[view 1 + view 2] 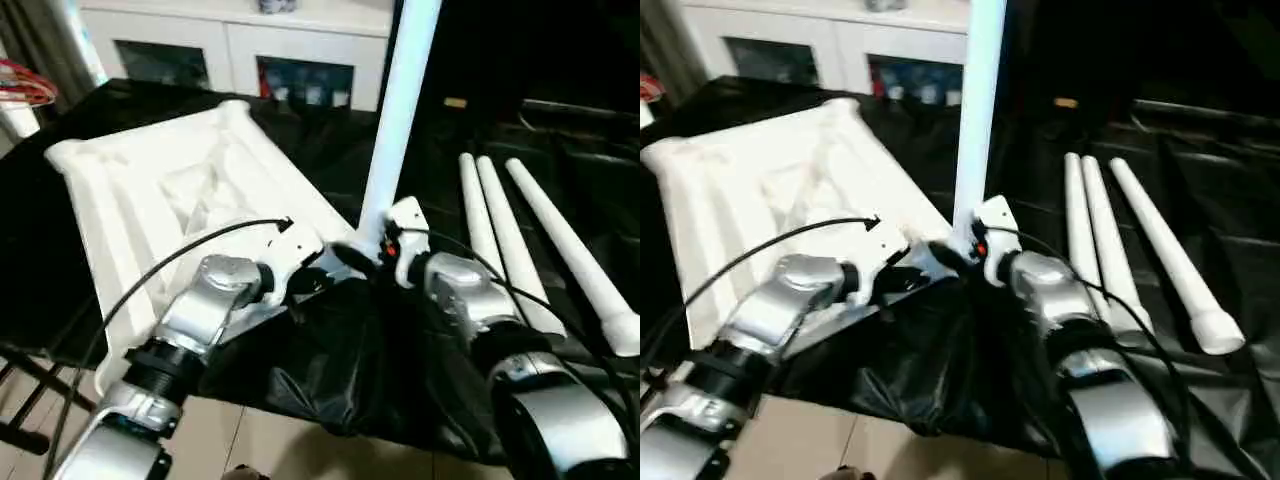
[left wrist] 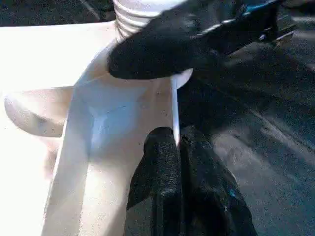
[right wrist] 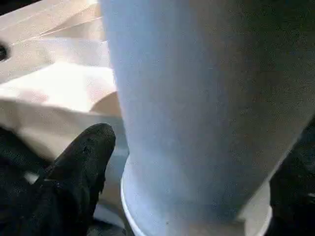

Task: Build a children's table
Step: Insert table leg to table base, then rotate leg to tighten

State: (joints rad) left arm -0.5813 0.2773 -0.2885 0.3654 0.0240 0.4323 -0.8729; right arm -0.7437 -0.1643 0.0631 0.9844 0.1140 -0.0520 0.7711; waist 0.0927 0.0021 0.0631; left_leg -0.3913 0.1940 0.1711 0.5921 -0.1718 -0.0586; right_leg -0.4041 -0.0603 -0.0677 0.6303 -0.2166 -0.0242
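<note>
Black left fingers [image 2: 167,172] pinch tabletop [image 1: 150,190] rim; right fingers [image 3: 81,162] spread around leg [image 3: 197,108].

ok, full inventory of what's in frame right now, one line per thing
tabletop: 1, white, ribbed underside up, lying on the black-draped table, left of centre
upright leg: 1, white, standing at the tabletop's near right corner
loose legs: 3, white, lying side by side on the drape, right of the tabletop
black-draped table: 1, black, under everything
cabinet: 1, white, behind the table
red wire object: 1, red, far left edge, too cut off to identify
floor: light tiles, along the near edge
left gripper: 1, black, jaws shut on the tabletop's thin edge
right gripper: 1, black, jaws either side of the upright leg's base, near finger clear of it
</note>
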